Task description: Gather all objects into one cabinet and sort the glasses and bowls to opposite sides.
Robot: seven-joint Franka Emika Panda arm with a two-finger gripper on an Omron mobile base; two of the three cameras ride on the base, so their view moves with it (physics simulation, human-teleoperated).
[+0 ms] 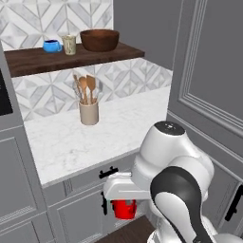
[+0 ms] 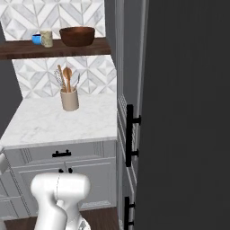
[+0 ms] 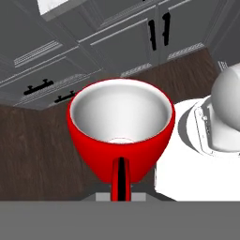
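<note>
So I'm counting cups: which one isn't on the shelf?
The red cup: the gripper holds it low by the cabinets; the blue cup and beige tumbler sit on the shelf.

Arm folded low, red cup (image 1: 124, 205) clamped (fingers hidden).

Grey panelled cabinets (image 1: 76, 213) with black handles (image 2: 61, 154) below a white marble surface (image 1: 80, 140). Backsplash (image 1: 128, 80) tiled in grey-white chevrons. Dark wooden shelf (image 1: 47, 59) fixed across it. Tall grey cabinet (image 2: 179, 112) rising on the right, black bar handles (image 2: 130, 134) on its doors. Dark brown wood floor (image 3: 42, 154) underneath.
</note>
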